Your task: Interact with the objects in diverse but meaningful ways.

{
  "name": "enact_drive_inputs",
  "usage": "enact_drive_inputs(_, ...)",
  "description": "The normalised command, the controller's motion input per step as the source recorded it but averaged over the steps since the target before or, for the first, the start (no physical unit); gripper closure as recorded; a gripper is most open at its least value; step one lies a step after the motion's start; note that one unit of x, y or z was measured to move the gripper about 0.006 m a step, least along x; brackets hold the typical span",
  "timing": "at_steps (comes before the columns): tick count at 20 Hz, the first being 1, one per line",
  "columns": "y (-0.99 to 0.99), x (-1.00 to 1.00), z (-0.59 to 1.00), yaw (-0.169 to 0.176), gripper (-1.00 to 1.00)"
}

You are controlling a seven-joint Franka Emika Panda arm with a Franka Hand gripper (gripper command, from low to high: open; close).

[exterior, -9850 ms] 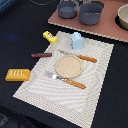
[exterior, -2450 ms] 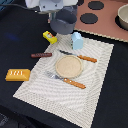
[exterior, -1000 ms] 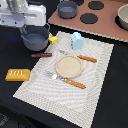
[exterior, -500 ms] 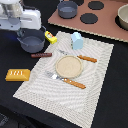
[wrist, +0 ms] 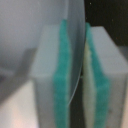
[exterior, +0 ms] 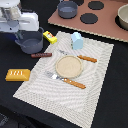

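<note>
Black tabletop [exterior: 107,85], no legible writing

A big black table [exterior: 107,95] holds everything. A pale striped cloth mat [exterior: 92,85] lies flat on it. An orange ridged bread loaf [exterior: 18,74] lies on the black top, just off the mat toward the exterior view's left. A dark grey two-handled pot [exterior: 31,44] sits on the table near the mat's far corner. A small brown stick-shaped thing [exterior: 41,55] lies by the mat's edge, close to the pot. At the far side rests a brown toy stove board [exterior: 107,22] with round black burners.
</note>
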Motion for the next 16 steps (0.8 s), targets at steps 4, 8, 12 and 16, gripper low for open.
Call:
enact_drive_inputs(4,0.00,-0.10,0.63,-0.003,-1.00)
enact_drive_inputs(8,0.22,0.39,0.53,0.000,-1.00)
enact_drive_inputs(12,0.41,0.65,0.31,0.000,-1.00)
enact_drive_inputs(16,0.52,0.88,0.29,0.000,-1.00)
